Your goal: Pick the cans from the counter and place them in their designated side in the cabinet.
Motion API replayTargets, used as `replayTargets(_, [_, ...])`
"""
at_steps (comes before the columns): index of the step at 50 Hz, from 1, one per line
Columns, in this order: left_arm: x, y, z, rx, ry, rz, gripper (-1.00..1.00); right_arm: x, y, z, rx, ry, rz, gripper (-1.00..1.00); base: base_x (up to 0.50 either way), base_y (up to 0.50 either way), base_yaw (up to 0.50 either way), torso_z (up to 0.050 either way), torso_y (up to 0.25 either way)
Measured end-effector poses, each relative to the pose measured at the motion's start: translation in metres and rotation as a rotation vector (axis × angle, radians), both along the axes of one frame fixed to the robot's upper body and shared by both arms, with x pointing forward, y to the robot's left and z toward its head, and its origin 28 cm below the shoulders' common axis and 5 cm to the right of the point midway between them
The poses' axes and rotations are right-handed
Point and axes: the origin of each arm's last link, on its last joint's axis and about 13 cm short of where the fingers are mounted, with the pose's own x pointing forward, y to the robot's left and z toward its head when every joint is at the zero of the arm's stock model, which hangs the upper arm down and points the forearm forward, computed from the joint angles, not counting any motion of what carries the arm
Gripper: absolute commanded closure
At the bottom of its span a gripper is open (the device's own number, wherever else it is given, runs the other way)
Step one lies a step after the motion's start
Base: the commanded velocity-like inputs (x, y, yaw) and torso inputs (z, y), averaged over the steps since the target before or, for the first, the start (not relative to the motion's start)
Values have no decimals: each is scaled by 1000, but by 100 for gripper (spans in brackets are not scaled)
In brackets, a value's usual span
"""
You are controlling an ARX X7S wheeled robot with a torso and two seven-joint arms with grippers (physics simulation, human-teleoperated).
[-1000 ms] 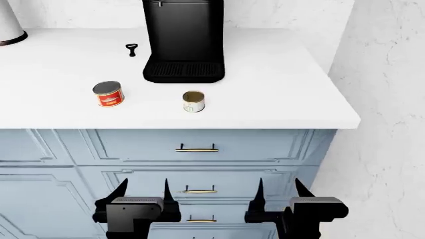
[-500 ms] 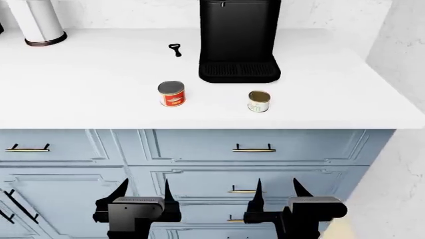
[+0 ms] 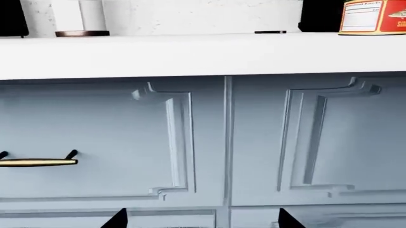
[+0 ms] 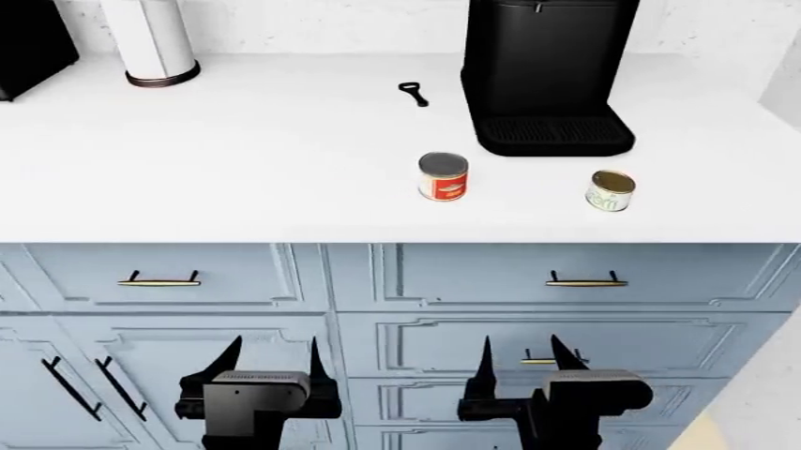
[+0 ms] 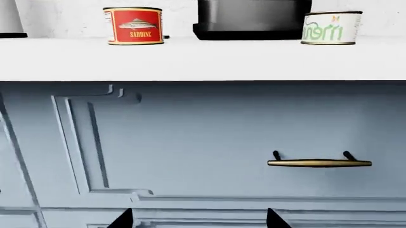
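Note:
The red-label can [image 4: 444,177] with a grey lid stands on the white counter [image 4: 250,169] right of centre. It also shows in the right wrist view [image 5: 133,25] and in the left wrist view [image 3: 374,17]. The cream-label can [image 4: 610,190] with a gold lid stands further right near the counter's front edge, and in the right wrist view [image 5: 331,28]. My left gripper [image 4: 269,358] and right gripper [image 4: 522,356] are both open and empty, held low in front of the blue cabinet fronts, well below the counter.
A black coffee machine [image 4: 546,75] stands behind the cans. A small black bottle opener [image 4: 414,93] lies to its left. A white roll on a dark base [image 4: 153,42] and a black appliance [image 4: 28,42] stand at the back left. Blue drawers carry gold handles [image 4: 586,279].
The view has shifted left along the counter, so the cans and coffee machine now sit further right in the head view. Both grippers hold the same open pose.

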Motion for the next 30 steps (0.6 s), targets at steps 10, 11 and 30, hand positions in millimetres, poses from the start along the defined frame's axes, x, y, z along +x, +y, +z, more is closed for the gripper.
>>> replayTargets(10, [1,2,5,-14,24,1,-100,1,1,4,2,17,16,-100,0,100,0,0,0])
replayTargets(11, [1,2,6,-16,25,0,-100,1,1,6,2,17,18,-100,0,0,0,0,0])
replayTargets(30, [11,12,104,-122,-50,-76,-100,14,-1,126,70,-41,112,-100,0,0,0,0,0])
